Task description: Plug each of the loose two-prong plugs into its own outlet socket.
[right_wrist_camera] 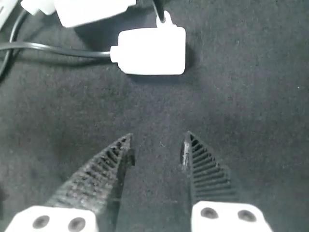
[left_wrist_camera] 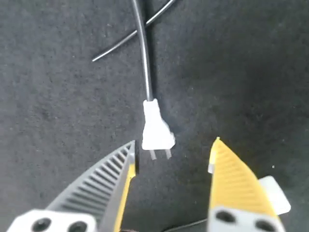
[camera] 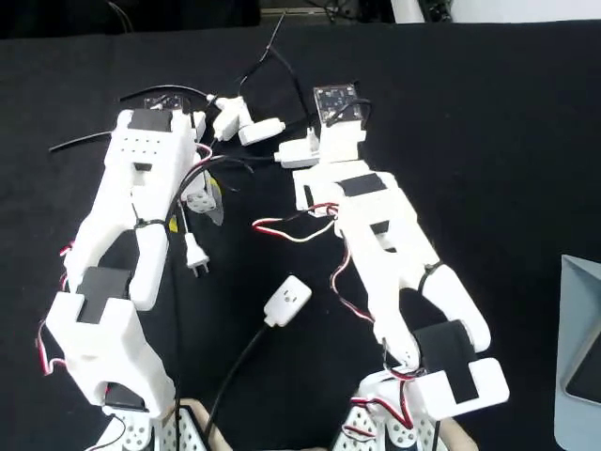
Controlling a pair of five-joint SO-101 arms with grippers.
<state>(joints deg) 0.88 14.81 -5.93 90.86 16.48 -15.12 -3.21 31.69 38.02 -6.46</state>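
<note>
A loose white two-prong plug (left_wrist_camera: 157, 130) on a black cord lies on the black cloth, prongs toward my left gripper (left_wrist_camera: 174, 142). That gripper is open, its yellow fingers either side of the prongs and just short of the plug body. From above, the plug (camera: 195, 254) lies just in front of the left gripper (camera: 205, 199). A free white outlet socket (camera: 286, 301) sits mid-table on a black cord. My right gripper (right_wrist_camera: 158, 142) is open and holds nothing, a short way from a white socket block (right_wrist_camera: 152, 50). Another white block (right_wrist_camera: 91, 9) lies beyond it.
Black cables (camera: 300, 230) trail across the cloth between the arms. A thin black wire (left_wrist_camera: 130, 36) crosses the plug's cord. A grey container (camera: 577, 357) stands at the right edge. Three white blocks (camera: 249, 127) lie at the back between the arms.
</note>
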